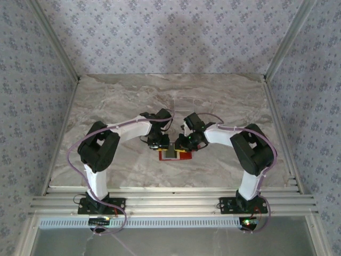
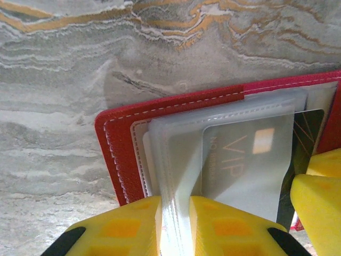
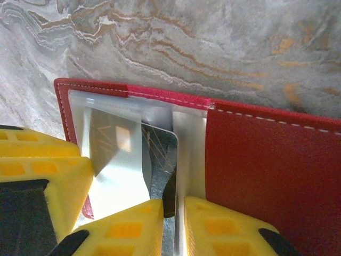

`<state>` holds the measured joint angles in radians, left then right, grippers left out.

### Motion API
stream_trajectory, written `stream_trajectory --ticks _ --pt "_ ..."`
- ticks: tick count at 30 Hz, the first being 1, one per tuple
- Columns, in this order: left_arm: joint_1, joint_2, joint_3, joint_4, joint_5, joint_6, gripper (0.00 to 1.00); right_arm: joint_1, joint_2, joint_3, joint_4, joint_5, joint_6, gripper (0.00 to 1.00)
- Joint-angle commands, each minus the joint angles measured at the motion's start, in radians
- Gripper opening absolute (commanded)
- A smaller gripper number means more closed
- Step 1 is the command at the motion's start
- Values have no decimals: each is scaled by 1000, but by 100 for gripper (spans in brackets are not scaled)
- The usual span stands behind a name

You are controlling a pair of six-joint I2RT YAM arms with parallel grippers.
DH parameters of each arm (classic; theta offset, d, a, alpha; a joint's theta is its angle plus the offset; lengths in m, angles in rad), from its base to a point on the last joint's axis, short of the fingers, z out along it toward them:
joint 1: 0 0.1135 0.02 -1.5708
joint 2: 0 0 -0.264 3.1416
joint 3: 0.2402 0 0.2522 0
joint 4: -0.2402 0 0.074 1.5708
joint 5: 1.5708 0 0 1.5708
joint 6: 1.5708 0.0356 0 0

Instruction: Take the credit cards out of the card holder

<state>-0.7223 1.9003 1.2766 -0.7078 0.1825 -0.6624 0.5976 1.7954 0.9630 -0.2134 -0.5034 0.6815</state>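
Shows, at left, the left gripper part open around an edge of the clear sleeve. Places the card holder at centre, open and flat on the marble table, near its front edge, between both arms. Holds the grey VIP card inside that sleeve, the dark card just behind. Shows, at right, the right gripper closing on the dark card's edge.

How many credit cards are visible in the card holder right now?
2. A silver VIP card sits in the clear sleeves of the open red card holder; a dark card with gold lines lies beside it, partly covered. Others may be hidden in the sleeves.
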Motion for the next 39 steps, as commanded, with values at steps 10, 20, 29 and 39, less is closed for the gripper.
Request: stream_trajectory --ticks 10,20,29,39 --pt "-7 52 9 -42 -34 15 21 -46 15 -94 233 -182 48 18" --pt "-8 66 0 -41 -35 12 21 -53 12 -113 304 -230 69 17" --pt "-8 69 6 -50 -43 17 21 -74 -12 -130 246 -183 46 14" --pt "-9 71 7 -65 -58 22 21 -96 -26 -149 240 -170 49 17"
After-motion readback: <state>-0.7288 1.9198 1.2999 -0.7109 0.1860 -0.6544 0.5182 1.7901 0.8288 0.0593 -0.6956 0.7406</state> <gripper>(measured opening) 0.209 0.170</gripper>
